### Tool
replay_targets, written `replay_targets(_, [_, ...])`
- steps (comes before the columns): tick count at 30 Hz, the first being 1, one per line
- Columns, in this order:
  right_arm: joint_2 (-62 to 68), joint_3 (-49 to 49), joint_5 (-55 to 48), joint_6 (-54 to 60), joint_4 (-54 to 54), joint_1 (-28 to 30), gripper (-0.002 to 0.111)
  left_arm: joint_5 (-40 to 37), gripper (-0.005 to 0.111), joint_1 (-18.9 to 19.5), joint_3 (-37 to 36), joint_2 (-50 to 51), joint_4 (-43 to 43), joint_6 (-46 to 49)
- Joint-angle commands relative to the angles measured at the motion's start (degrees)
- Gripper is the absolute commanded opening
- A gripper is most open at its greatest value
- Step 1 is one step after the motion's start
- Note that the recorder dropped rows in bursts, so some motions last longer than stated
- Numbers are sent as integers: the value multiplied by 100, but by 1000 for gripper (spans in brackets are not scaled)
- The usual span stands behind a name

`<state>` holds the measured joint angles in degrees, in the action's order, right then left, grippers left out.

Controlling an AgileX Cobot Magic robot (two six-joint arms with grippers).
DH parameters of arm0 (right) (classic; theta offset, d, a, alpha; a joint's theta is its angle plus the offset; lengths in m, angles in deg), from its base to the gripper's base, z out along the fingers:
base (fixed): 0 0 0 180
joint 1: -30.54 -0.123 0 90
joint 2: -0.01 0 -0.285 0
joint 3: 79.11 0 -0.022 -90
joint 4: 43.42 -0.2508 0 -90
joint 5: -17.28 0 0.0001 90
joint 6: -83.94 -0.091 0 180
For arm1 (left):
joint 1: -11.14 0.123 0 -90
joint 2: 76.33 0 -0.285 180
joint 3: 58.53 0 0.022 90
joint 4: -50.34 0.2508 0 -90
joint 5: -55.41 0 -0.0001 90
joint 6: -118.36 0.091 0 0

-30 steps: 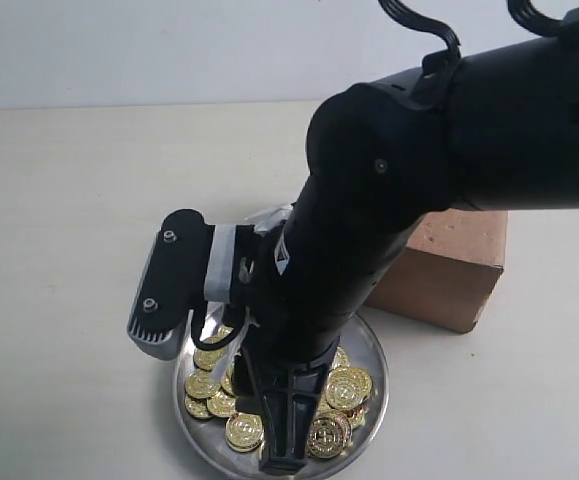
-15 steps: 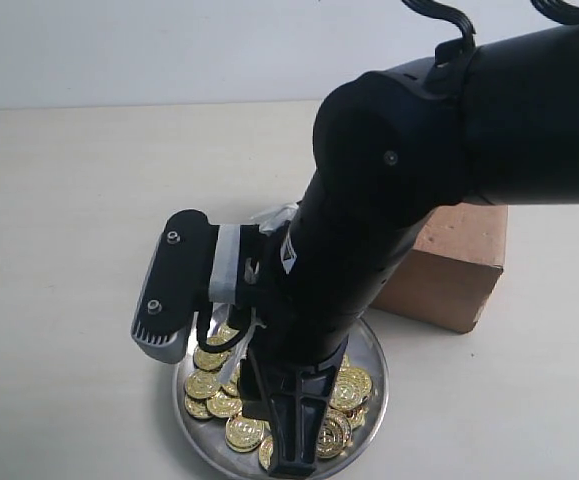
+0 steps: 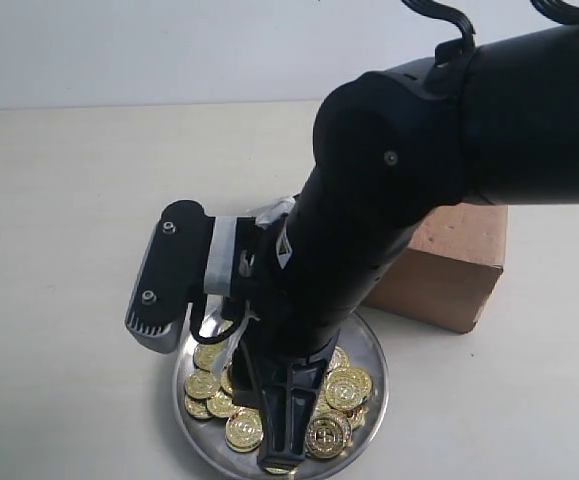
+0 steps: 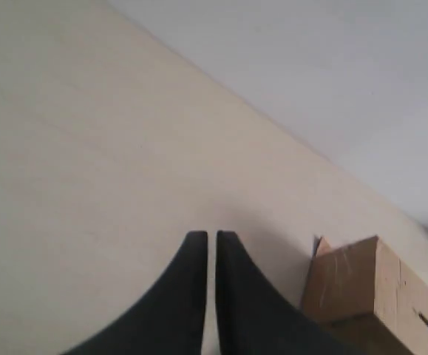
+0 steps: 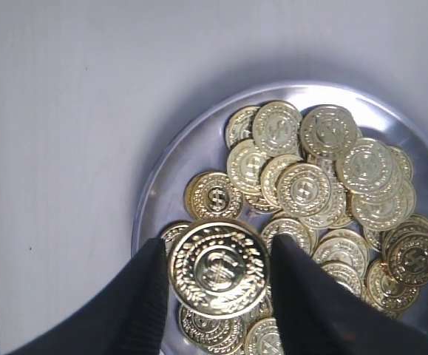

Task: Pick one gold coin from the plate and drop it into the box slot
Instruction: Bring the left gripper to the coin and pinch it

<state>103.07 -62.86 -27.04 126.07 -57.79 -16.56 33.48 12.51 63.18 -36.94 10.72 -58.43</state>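
Observation:
In the right wrist view my right gripper (image 5: 219, 250) is shut on a gold coin (image 5: 219, 268), held flat by its edges between the two black fingers, above the round silver plate (image 5: 153, 188). Several gold coins (image 5: 302, 185) lie heaped in the plate. The exterior view shows the right arm reaching down over the plate (image 3: 375, 345), its gripper (image 3: 281, 455) at the plate's near edge. The reddish-brown box (image 3: 449, 268) stands just behind the plate. My left gripper (image 4: 211, 235) is shut and empty over bare table, with the box (image 4: 354, 285) and its dark slot (image 4: 426, 323) beside it.
The pale table (image 3: 69, 200) stretches left of and behind the plate. A light wall (image 3: 169, 50) rises at the table's far edge. The bulky right arm (image 3: 389, 190) hides much of the plate and the box's left part in the exterior view.
The right wrist and gripper have shifted slightly up and to the left over the plate. The box and plate have stayed put.

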Motion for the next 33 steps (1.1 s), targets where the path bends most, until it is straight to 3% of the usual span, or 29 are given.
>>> replay_targets(1, [-66,-12,112,-23,-2,-17,24,-585,7,-14,317,823,-1433,1730])
replay_targets(3, [-112,-12,88,-106,-2,-17,24,-981,7,-14,495,1341,-2329,2588])
replay_targets(10, [-539,-12,-4,-273,404,-17,24,-3355,7,-14,1138,3023,-2865,4070])
replay_targets(13, [-711,-12,45,-291,404,-17,24,-4015,8,-14,1170,3450,-3396,4543])
replay_targets(15, [-812,-12,56,-291,404,-17,24,-4618,19,-14,1170,3801,-3717,4927])
replay_targets(16, [-833,-12,55,-291,392,-17,24,-4803,31,-14,1170,3991,-3910,5111])
replay_targets(19, [-848,-12,55,-291,392,-17,24,-4803,59,-14,1170,4326,-4070,5271])
replay_targets(20, [-848,-12,55,-291,392,-17,24,-4803,61,-42,1170,4402,-4074,5331])
replay_targets(25, [-848,-12,224,-316,392,-17,24,-4803,48,-569,1170,4910,-4389,5850])
replay_targets(33, [-848,-12,262,-378,379,-17,24,-4803,48,-1287,1545,5572,-4570,6115])
